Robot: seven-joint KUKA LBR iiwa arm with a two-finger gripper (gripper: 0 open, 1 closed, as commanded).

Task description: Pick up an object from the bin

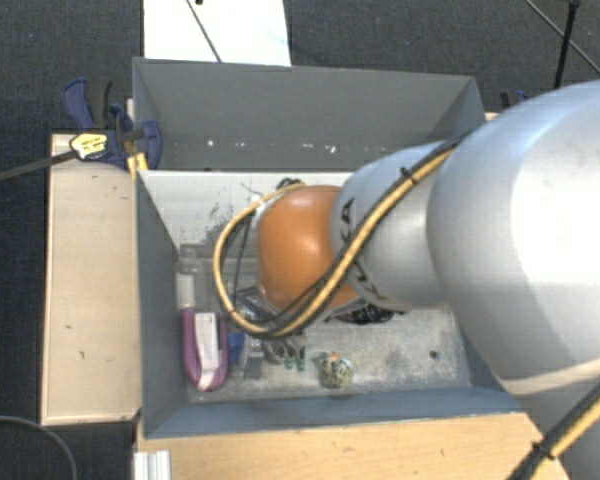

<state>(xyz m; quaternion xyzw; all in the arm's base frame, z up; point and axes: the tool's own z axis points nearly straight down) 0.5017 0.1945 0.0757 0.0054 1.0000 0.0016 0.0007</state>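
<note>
Where arm (450,248) looms, purple tube (202,350), mottled ball (333,370)

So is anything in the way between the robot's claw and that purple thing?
Yes: a small blue thing lies between the gripper and the purple thing, right beside it. Nothing else visible stands there.

**A:** Where does the camera sit?

**B:** Above the bin (300,108), looking down and tilted somewhat to one side. The far wall shows as a broad grey face and the near wall as a narrow band.

**A:** How near is it?

**B:** Near enough that the bin takes up the middle (some dark floor (40,48) shows round it).

**A:** And the arm (520,238)?

**B:** It reaches in from the right, close under the camera, looming large across the bin's right part.
</note>
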